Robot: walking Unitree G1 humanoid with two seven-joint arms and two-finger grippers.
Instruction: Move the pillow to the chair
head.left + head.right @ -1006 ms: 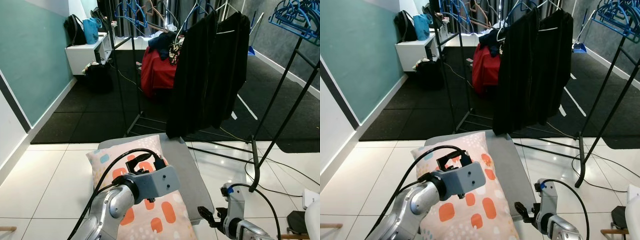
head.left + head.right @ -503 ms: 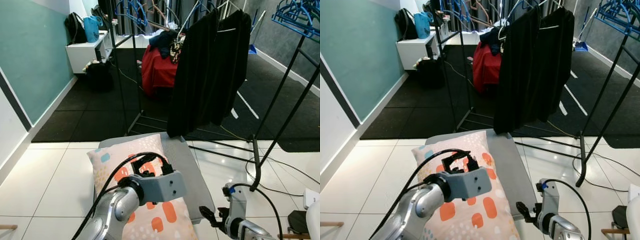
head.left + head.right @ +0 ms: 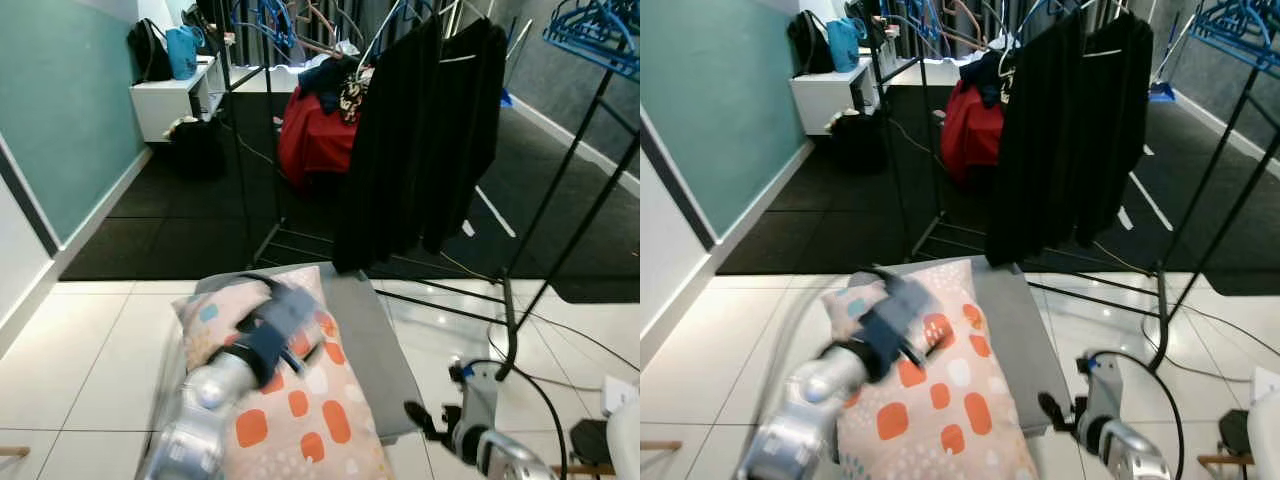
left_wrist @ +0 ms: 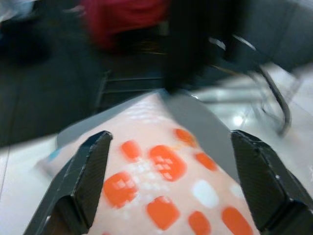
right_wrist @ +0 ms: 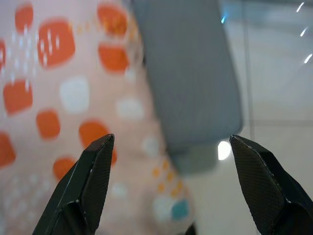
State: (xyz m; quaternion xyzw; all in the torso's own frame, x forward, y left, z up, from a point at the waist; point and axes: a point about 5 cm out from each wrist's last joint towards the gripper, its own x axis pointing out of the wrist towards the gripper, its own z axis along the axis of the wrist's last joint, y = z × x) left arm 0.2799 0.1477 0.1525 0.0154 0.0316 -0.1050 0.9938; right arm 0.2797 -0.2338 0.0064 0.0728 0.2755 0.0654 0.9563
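Two grippers, left (image 4: 171, 186) and right (image 5: 171, 188), fingers spread apart, the left above the pillow (image 3: 300, 400), the right off to its right, none touching.

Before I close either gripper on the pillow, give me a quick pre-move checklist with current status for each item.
1. Left gripper open: ok, fingers spread wide over the pillow.
2. Right gripper open: ok, fingers apart to the right of the pillow, by the grey cushion's edge.
3. Pillow free of either gripper: ok, no finger closed on it.
4. Left arm steady: not ok, it is motion-blurred in the head views.
5. Pillow position: ok, lying on the grey cushion, overhanging its near end.
6. Path ahead: not ok, clothes rack with black garments stands just beyond.
7. Chair located: cannot tell.
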